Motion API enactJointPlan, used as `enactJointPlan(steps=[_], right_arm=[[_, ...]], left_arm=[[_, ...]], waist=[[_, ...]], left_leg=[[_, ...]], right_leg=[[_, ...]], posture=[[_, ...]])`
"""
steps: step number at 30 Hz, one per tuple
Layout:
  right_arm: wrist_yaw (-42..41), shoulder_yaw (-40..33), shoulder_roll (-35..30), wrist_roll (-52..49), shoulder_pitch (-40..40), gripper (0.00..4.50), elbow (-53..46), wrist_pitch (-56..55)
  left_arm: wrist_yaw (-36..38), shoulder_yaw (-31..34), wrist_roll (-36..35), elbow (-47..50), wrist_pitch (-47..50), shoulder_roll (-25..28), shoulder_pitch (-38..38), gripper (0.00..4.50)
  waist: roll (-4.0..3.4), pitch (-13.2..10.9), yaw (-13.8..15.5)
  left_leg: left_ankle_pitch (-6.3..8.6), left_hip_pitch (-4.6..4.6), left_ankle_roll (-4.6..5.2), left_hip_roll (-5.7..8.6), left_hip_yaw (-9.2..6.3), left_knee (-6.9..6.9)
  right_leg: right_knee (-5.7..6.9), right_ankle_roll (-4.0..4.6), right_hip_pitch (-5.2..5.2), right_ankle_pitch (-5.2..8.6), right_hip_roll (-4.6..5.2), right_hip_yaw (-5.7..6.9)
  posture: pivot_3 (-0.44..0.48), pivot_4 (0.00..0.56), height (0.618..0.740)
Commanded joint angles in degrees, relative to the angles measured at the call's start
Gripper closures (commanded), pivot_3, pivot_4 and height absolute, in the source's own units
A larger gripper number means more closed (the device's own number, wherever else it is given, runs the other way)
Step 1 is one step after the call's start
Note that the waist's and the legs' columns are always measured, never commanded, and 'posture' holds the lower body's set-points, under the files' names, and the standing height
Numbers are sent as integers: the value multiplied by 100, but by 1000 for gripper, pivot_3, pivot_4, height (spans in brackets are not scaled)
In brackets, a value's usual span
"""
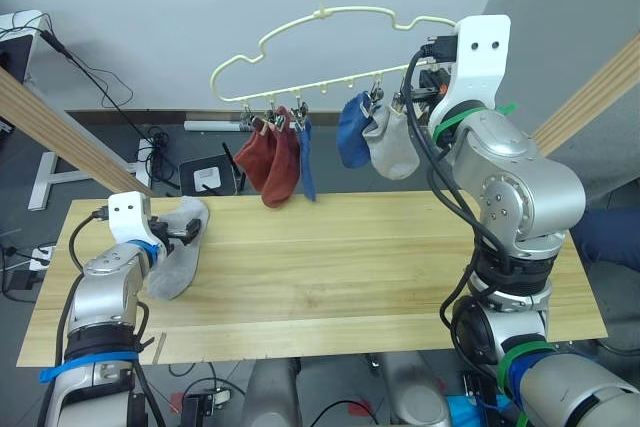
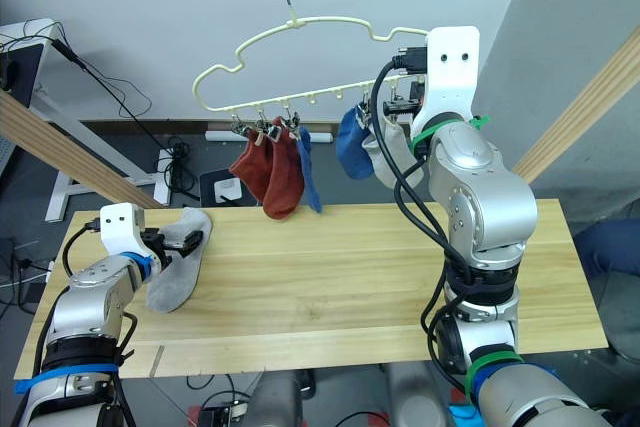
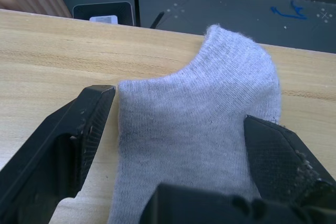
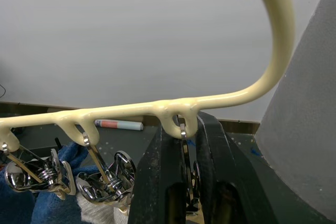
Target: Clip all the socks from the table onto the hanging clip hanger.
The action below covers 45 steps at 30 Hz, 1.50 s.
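My left gripper straddles, jaws wide, the last grey sock near the table's left edge; my right gripper apparently pinches the clip hanger's end clip. Releasing early could swing the hanger.

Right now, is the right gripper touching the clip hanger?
Touching. In the right wrist view, the right gripper has its jaws closed around the end clip hanging from the clip hanger.

table: bare right of grey sock | hung socks (overhead) block rear
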<state>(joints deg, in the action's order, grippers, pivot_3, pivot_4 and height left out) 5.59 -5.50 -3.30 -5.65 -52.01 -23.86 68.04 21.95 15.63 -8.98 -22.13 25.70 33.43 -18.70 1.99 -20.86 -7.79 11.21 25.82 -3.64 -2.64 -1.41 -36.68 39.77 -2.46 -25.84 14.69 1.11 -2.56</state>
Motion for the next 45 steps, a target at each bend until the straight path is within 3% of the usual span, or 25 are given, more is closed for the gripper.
enactJointPlan(steps=[1,9,18,25,31,37,41,45], right_arm=[[66,-94,2,62,-8,4255,-133,-82],[54,-96,14,47,-14,4255,-133,-89],[61,-91,39,50,-13,4255,-139,-87],[66,-86,57,58,-23,4255,-132,-83],[29,-134,68,13,-59,4255,-145,-5],[-24,-182,82,-44,-79,4255,-177,101],[-41,-236,133,-75,-155,4255,-216,260],[-39,-279,175,-64,-226,4255,-237,364]], left_arm=[[41,-190,79,-131,52,-111,215,12],[79,-194,28,23,87,-159,313,12],[125,-181,25,110,152,-169,345,2689],[163,-186,-20,221,237,-191,393,4486],[964,-146,-740,1138,665,-247,689,4486],[1661,-227,-1773,2645,1462,-273,887,4486],[1549,-565,-2424,3580,2321,-513,385,4486],[1252,-841,-2662,3925,2736,-852,-150,4486]], waist=[[0,0,0],[0,1,0],[0,2,-13],[0,2,-14],[0,2,-12],[0,2,-2],[0,2,27],[0,2,-1]], left_leg=[[0,0,0,0,0,0],[0,0,0,0,1,1],[0,0,0,-2,0,3],[0,0,0,-2,1,3],[0,1,0,-2,3,13],[0,8,-1,-4,-3,31],[0,10,0,-1,-4,39],[0,12,0,0,-1,39]], right_leg=[[0,0,0,0,0,0],[-3,0,0,0,0,0],[-3,0,0,-1,-1,0],[-4,0,0,-1,-1,0],[-16,0,0,-1,0,-1],[-38,1,-1,-2,-1,7],[-51,-1,0,-3,0,8],[-73,-11,8,-9,-2,4]], posture=[[-241,340,740],[-240,337,740],[-238,332,740],[-237,334,740],[-240,340,740],[-240,340,740],[-247,354,740],[-254,356,740]])
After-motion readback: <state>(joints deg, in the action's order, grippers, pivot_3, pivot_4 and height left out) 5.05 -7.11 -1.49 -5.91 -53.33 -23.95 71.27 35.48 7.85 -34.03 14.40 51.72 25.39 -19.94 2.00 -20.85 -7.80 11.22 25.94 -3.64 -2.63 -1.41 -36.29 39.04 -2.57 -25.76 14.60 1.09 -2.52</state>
